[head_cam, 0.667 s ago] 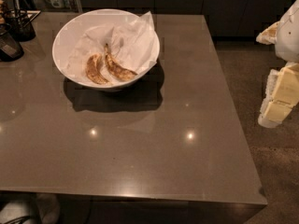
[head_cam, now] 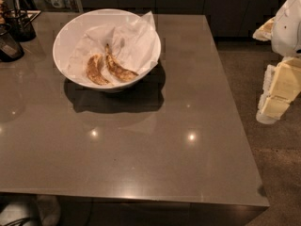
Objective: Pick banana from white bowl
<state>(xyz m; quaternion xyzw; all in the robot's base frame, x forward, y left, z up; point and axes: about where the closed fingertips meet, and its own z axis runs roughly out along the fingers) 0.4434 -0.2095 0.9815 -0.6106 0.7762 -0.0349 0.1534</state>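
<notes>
The white bowl [head_cam: 70,29] stands at the far left part of the grey table, lined with crumpled white paper [head_cam: 136,39]. Two bananas lie in it. The banana [head_cam: 120,69] is the longer, gently curved one on the right, yellow with brown spots, its thin dark stem pointing to the back. The shorter, curled, brown-blotched banana [head_cam: 94,70] lies just left of it. My gripper [head_cam: 269,114] hangs cream-coloured off the table's right edge, over the floor, far to the right of the bowl and holding nothing that I can see.
The grey table [head_cam: 155,159] has its right edge near the arm and its front edge close to the camera. A dark holder with utensils [head_cam: 19,22] and a dark object [head_cam: 8,46] stand at the far left. Dark cabinets line the back.
</notes>
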